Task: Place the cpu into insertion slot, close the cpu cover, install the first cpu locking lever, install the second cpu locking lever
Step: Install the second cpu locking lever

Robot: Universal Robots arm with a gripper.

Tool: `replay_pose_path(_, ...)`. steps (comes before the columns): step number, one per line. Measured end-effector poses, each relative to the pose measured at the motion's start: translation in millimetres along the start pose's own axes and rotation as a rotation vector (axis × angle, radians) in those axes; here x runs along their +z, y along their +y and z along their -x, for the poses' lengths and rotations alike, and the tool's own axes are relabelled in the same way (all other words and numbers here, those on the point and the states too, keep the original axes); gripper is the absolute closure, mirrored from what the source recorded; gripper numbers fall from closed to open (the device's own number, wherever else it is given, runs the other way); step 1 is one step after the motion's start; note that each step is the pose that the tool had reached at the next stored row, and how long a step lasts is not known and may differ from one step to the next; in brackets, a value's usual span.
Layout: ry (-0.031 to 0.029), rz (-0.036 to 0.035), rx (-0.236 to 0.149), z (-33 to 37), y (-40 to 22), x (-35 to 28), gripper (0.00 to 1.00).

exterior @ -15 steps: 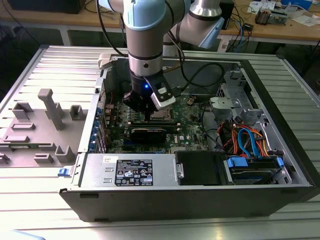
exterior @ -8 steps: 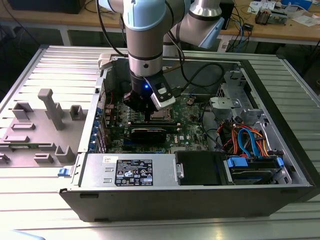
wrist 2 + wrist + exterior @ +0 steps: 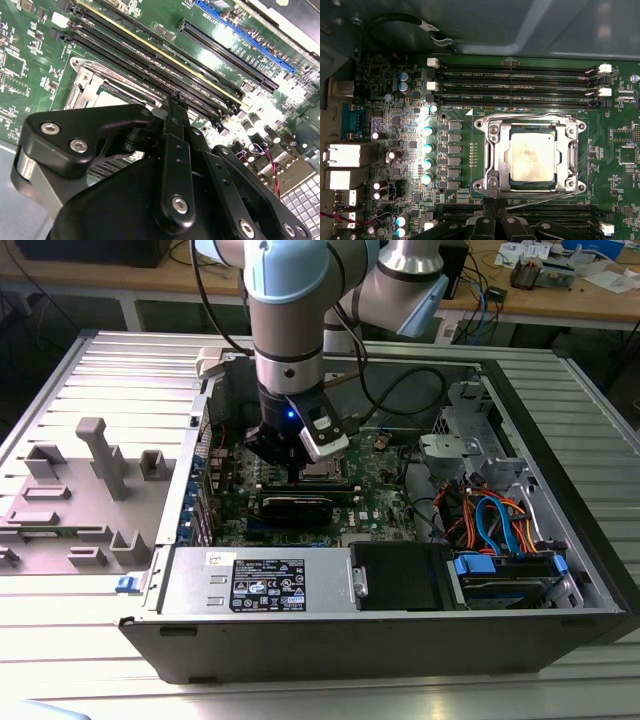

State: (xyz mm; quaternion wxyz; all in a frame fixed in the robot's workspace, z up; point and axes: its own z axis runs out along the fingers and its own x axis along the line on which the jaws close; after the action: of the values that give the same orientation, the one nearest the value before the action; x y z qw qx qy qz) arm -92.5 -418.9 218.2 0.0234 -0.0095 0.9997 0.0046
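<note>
In the first wrist view the cpu, dull silver, lies in the insertion slot on the green board. The cpu cover lies flat around the cpu, which shows through its window. A thin wire lever runs slightly askew along the slot's edge nearest my gripper. My gripper sits just off that edge with its black fingers together and nothing visible between them. In the exterior view the gripper hangs low inside the computer case, right beside the slot.
Long black memory slots flank the socket on both sides. A long black card lies in front of the gripper. The power supply, drive bay and coloured cables crowd the case. A grey fixture tray stands at the exterior view's left.
</note>
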Motion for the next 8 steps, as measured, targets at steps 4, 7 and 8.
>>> replay_pose_path(4,0.0002,0.0013,-0.022,0.0,-0.4,0.1,0.89)
replay_pose_path(7,0.0005,0.003,-0.059,0.0,-0.4,0.4,0.89)
replay_pose_path(8,0.0005,0.0032,-0.064,0.0,-0.5,0.4,0.89)
